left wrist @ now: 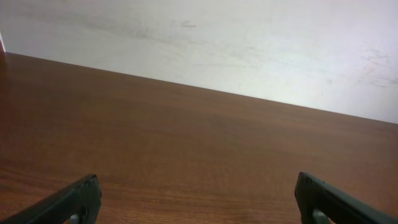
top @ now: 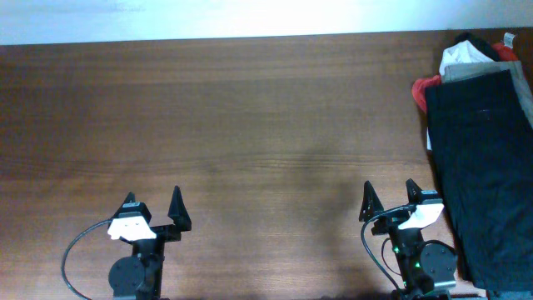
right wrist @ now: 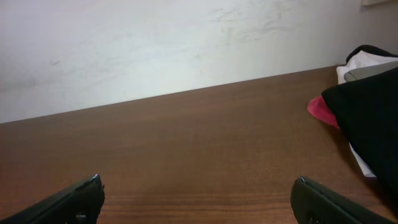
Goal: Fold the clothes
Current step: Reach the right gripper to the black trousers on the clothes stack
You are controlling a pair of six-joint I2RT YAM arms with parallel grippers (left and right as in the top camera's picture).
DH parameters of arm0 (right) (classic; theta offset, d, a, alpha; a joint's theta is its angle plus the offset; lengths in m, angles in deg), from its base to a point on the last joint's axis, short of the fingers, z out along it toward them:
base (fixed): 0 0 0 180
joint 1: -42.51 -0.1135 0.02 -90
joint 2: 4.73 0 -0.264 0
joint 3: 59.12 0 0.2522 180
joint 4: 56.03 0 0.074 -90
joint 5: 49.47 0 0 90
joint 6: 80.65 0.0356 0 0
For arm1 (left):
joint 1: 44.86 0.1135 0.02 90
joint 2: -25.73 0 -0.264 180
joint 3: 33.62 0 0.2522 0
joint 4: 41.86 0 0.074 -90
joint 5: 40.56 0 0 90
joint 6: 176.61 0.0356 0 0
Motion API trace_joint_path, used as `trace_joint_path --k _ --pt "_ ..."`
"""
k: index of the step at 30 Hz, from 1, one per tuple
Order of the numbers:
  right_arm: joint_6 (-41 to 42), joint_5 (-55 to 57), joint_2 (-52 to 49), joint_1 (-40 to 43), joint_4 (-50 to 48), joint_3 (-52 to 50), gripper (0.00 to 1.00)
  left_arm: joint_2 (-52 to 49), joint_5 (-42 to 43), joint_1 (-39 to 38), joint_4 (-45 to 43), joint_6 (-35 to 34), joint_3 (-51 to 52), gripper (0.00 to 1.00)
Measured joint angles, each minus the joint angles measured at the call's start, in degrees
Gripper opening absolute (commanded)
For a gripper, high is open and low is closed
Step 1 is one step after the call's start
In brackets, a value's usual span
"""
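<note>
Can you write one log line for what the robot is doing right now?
stage: not started | left gripper: open, empty | right gripper: open, empty | clothes: piled at right edge of table, black garment on top

The brown wooden table [top: 250,125] before me carries clothes [top: 491,208] along my right side: a black garment [top: 479,142], with a red piece [top: 423,86], a white piece [top: 460,57] and a grey piece [top: 476,72] at its far end.

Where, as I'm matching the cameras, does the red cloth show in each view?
Overhead: the red cloth sits near the right edge, upper part, against the black garment's far left corner.
Left wrist: not in it.
Right wrist: at the right edge, mid-height, touching the black garment's left edge.
Shared landmark: the black garment in those two views; the brown table in all three.
</note>
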Motion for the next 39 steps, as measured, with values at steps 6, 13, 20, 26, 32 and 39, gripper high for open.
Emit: trace_joint_path --k 6,13,20,26,32,39 --pt "0.0 0.0 0.0 0.0 0.0 0.0 0.99 0.0 0.0 0.0 0.0 0.0 0.0 0.99" --pt "0.0 0.0 0.0 0.0 0.0 0.0 0.99 0.0 0.0 0.0 0.0 0.0 0.0 0.99" --pt "0.0 0.0 0.0 0.0 0.0 0.0 0.99 0.0 0.0 0.0 0.0 0.0 0.0 0.99" --pt "3.9 -2.0 0.1 0.0 -4.5 0.0 0.99 0.0 0.0 0.0 0.0 0.0 0.0 0.99" --pt "24.2 -18.4 0.1 0.0 -12.9 0.0 0.99 0.0 0.0 0.0 0.0 0.0 0.0 0.99" --pt "8.3 -5.6 -20.1 0.0 -2.9 26.9 0.99 -0.1 0.0 0.0 0.0 0.0 0.0 0.99"
